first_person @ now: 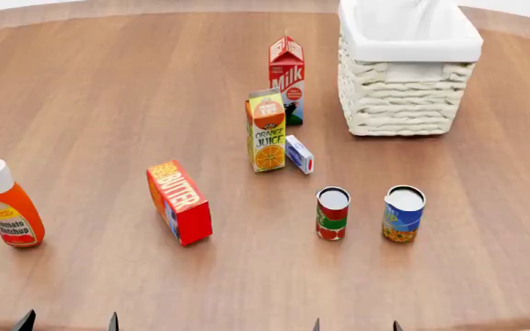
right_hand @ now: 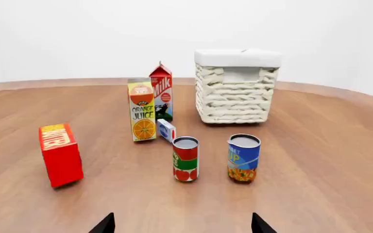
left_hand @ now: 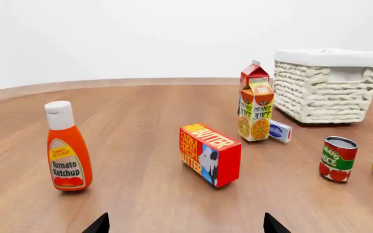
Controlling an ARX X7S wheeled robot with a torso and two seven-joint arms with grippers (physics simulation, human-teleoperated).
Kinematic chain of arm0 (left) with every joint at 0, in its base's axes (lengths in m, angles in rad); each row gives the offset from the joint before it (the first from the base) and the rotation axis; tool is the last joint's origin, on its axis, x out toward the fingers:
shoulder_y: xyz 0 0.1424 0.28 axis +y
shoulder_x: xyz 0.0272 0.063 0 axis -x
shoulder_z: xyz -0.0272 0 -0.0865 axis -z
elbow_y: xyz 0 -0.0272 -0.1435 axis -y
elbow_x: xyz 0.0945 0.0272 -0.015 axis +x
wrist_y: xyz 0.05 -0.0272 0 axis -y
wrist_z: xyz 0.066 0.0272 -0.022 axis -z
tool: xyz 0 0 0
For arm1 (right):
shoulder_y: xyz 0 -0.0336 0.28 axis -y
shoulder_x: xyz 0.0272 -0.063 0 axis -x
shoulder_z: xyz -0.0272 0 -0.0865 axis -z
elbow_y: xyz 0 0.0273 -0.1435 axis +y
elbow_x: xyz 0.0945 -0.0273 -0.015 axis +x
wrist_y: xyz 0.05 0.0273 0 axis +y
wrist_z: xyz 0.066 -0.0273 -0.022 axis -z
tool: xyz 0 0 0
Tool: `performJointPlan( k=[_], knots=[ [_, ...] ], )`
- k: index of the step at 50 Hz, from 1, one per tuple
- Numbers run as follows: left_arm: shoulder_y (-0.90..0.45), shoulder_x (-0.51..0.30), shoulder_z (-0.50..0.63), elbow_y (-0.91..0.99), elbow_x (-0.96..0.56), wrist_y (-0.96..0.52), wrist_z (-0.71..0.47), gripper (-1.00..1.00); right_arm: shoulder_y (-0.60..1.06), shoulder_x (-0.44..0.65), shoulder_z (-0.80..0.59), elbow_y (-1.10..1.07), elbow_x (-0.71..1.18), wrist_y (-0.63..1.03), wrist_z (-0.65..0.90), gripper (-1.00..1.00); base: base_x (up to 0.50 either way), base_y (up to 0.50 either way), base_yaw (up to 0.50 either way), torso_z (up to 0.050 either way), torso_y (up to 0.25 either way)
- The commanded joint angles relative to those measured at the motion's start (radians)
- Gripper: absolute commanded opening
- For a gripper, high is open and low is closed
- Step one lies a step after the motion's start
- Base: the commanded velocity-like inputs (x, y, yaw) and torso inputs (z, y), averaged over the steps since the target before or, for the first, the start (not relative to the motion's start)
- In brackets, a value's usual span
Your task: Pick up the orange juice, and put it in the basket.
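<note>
The orange juice carton stands upright near the table's middle, in front of the red-and-white Milk carton. It also shows in the left wrist view and the right wrist view. The cream wicker basket with white lining stands to its right at the back; it also shows in the left wrist view and the right wrist view. My left gripper and right gripper are open and empty at the table's near edge, far from the carton. Only their black fingertips show.
A red butter box lies left of the juice. A ketchup bottle stands far left. A small white-blue box rests right beside the juice. A tomato can and a blue can stand in front of the basket.
</note>
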Motion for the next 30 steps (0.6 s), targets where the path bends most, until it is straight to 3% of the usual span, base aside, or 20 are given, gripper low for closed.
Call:
performJointPlan(
  k=[1, 11, 30],
  knots=[
    [0.0, -0.016, 0.018, 0.0, -0.016, 0.0, -0.018, 1.0, 0.004, 0.012, -0.016, 0.013, 0.012, -0.009, 0.016, 1.0, 0.0, 0.0, 0.0, 0.0, 0.0],
    [-0.001, -0.045, 0.053, -0.001, -0.045, 0.002, -0.052, 1.0, 0.02, 0.049, -0.056, -0.078, 0.043, 0.082, 0.048, 1.0, 0.0, 0.0, 0.0, 0.0, 0.0],
    [-0.003, -0.074, 0.087, -0.002, -0.074, 0.005, -0.086, 1.0, 0.038, 0.08, -0.088, -0.092, 0.06, 0.096, 0.087, 1.0, 0.09, 0.0, 0.0, 0.0, 0.0]
  ],
)
